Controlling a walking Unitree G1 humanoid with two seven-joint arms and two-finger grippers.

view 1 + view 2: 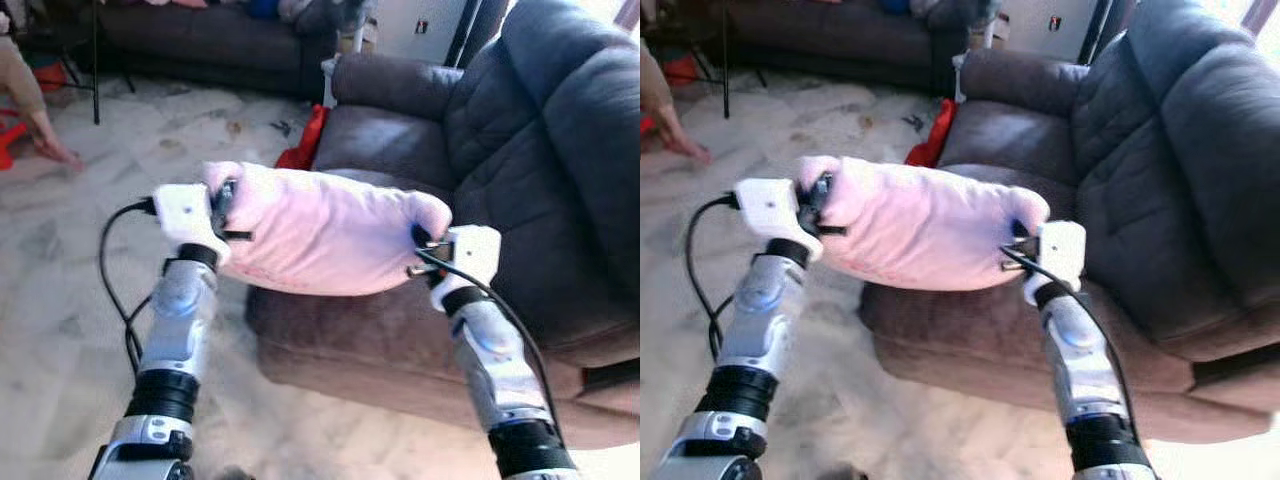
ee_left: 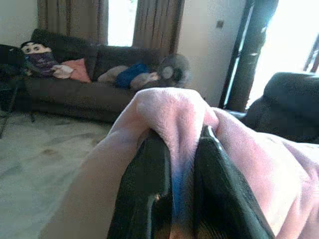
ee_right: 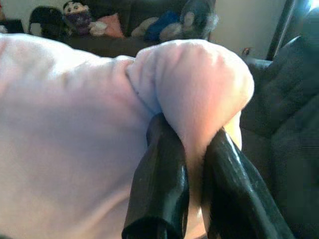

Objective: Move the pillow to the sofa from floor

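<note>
We've got the pillow [image 1: 325,232] mid-frame, off the floor, left gripper [image 1: 222,205] and right gripper [image 1: 422,245] each pinching a corner fold, only thin fabric btwn the fingers. Risk: a corner slips and it sags or drops short of the sofa [image 1: 540,180] seat behind it.

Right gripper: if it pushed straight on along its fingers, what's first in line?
Right gripper is shut on the pillow, so pillow first. Beyond that, probably the sofa; depth unclear.
</note>
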